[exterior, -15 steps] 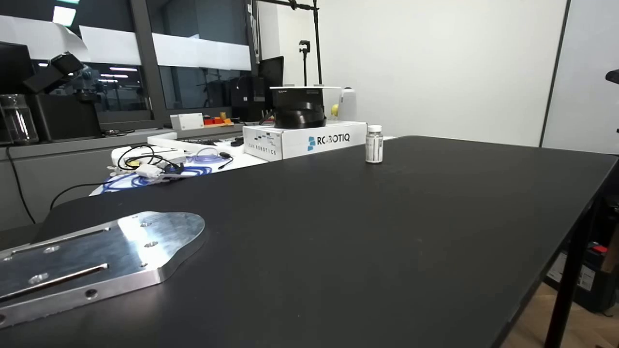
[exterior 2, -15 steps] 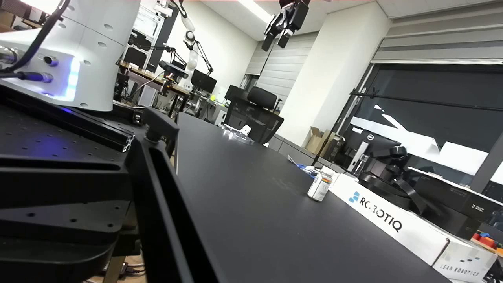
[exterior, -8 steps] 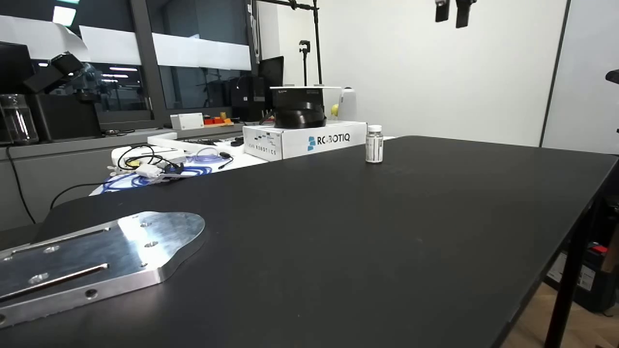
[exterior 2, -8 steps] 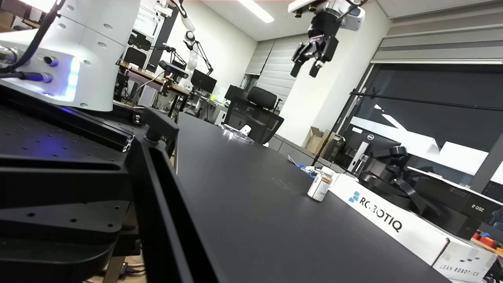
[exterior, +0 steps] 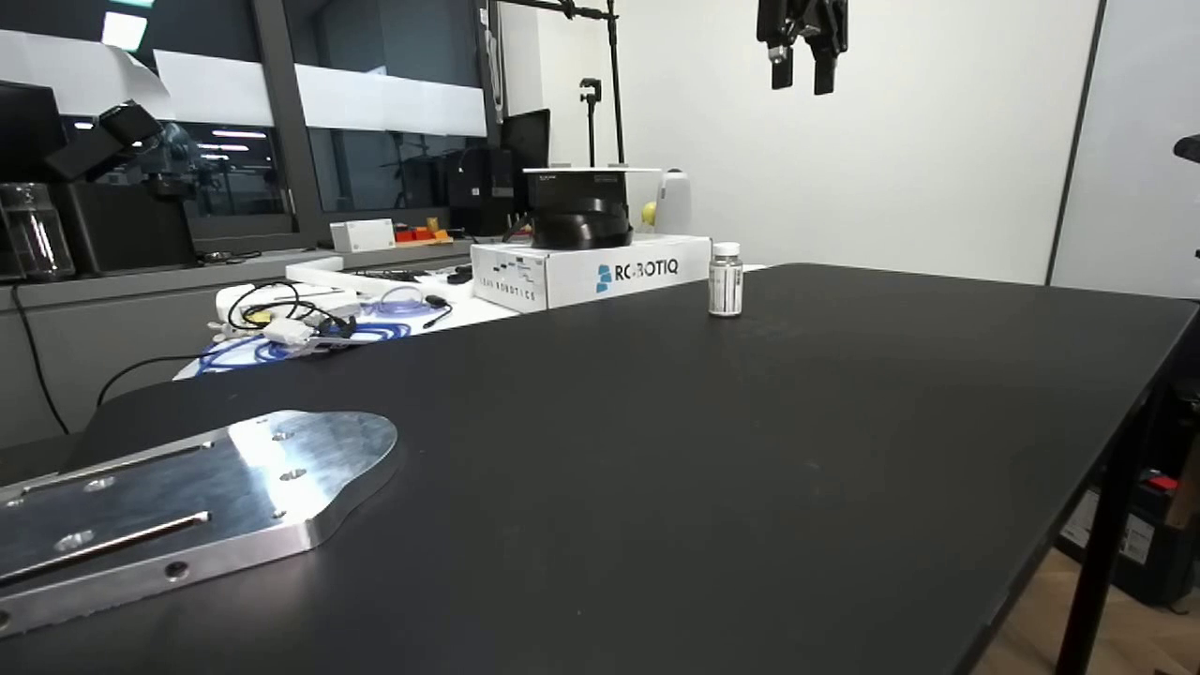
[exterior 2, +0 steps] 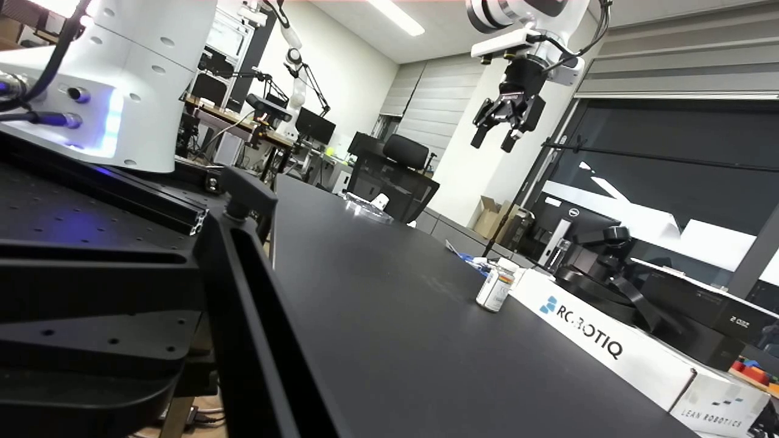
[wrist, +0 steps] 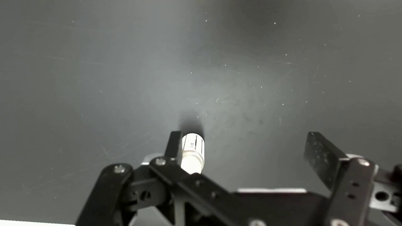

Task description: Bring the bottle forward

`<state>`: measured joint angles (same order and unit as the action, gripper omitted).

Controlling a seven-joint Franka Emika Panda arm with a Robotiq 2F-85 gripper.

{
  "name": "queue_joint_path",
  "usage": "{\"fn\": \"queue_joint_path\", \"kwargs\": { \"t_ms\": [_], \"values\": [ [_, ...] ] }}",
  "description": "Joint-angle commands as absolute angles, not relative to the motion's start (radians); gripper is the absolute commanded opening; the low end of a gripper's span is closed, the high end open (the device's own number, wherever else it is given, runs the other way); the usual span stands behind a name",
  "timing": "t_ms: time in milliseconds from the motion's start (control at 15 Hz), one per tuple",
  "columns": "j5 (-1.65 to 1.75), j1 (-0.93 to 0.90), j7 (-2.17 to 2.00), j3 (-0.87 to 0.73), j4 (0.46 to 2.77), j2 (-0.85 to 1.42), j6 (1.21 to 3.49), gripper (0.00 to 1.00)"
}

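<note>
The bottle, small with a white cap and pale labelled body, stands upright on the black table in both exterior views (exterior: 725, 284) (exterior 2: 496, 286). My gripper is open and empty, in the air well above the table in both exterior views (exterior: 803, 78) (exterior 2: 493, 141), pointing down. In the wrist view the bottle (wrist: 193, 145) shows from above, beside the left finger, which hides part of its left side; its cap end is partly covered by the finger linkage. The gripper's two fingers (wrist: 244, 141) are wide apart in the wrist view. Nothing touches the bottle.
A long white printed box (exterior: 609, 272) lies behind the bottle, with black equipment on it; it also shows in an exterior view (exterior 2: 599, 337). A metal plate (exterior: 216, 497) lies at a table corner. Cables (exterior: 281, 347) lie on a white surface beyond the black table (exterior: 656, 469).
My gripper has come down into view and moved closer to above the bottle, leftward in an exterior view and rightward and down in the opposite one. It stays open. The bottle has not moved.
</note>
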<state>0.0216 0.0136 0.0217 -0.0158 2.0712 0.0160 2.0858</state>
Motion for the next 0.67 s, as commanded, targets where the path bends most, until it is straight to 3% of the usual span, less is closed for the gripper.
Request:
{"fn": "queue_joint_path", "kwargs": {
  "t_ms": [0, 600],
  "values": [
    [0.021, 0.014, 0.022, -0.015, 2.070, 0.012, 2.084, 1.00],
    [-0.039, 0.037, 0.005, -0.031, 1.861, 0.246, 2.245, 1.00]
  ]
}}
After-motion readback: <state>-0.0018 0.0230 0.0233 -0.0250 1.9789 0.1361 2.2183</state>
